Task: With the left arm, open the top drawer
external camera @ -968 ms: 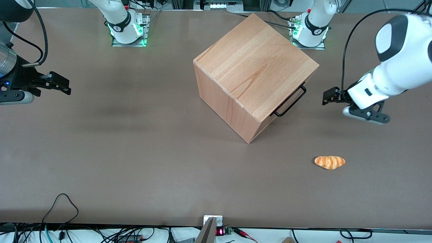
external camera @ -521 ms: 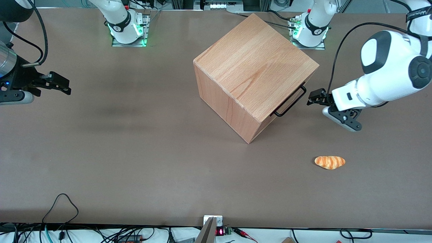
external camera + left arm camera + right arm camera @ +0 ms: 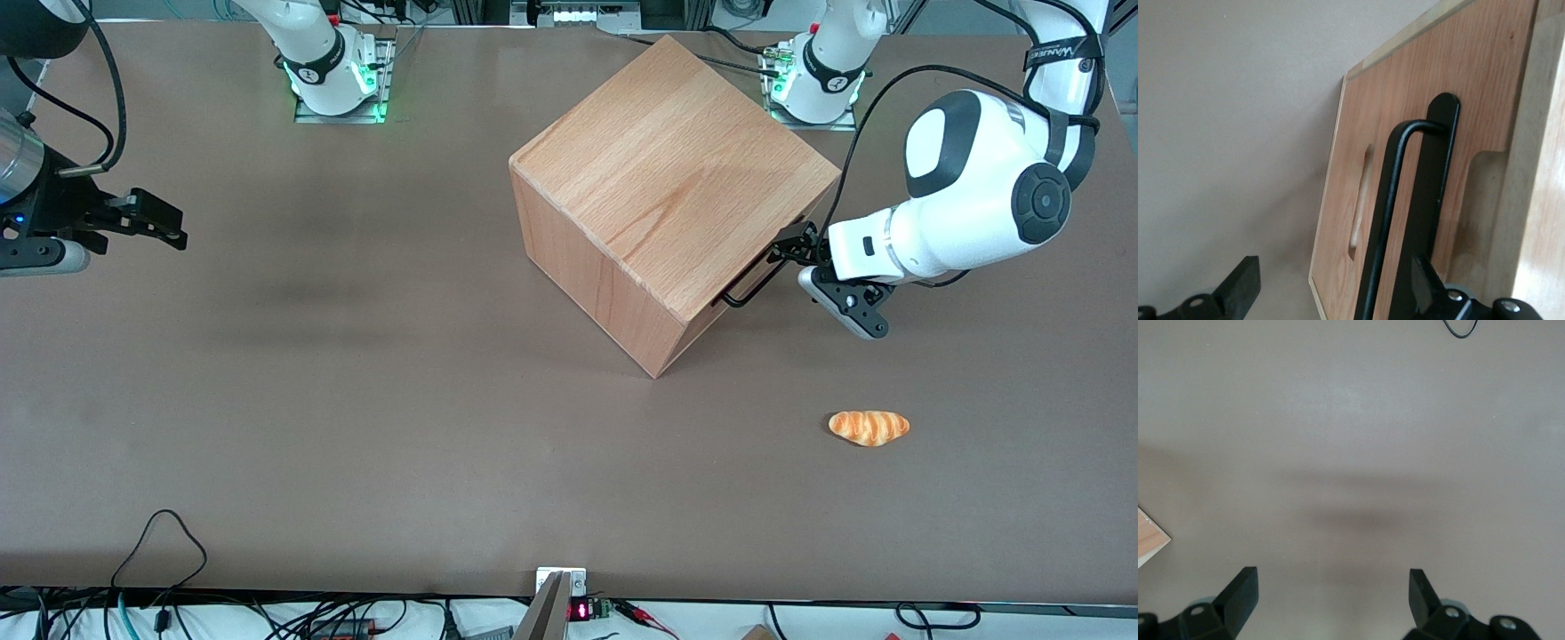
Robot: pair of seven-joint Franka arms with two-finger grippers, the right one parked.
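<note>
at top drawer (image 3: 1405, 120) handle (image 3: 1395, 200): left arm (image 3: 969, 209) reaching sideways, gripper (image 3: 1331, 293) fingers spread astride bar.

Front cam looks down over the whole bench (image 3: 356, 427); my wrist cam sits super close to the top drawer (image 3: 1405, 133). Both catch its handle (image 3: 756, 283). Parked wrist cam faces bare bench.

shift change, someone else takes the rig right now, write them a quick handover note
Left tool: open, at the black bar handle of the top drawer, fingers straddling the bar, not closed on it.
Cabinet: mid-table, drawer front facing the working arm's end. Top drawer looks shut.
Done: approach to the handle.
Left: close on the bar, pull the drawer out.
Bread roll lies nearer the front camera, untouched.
</note>
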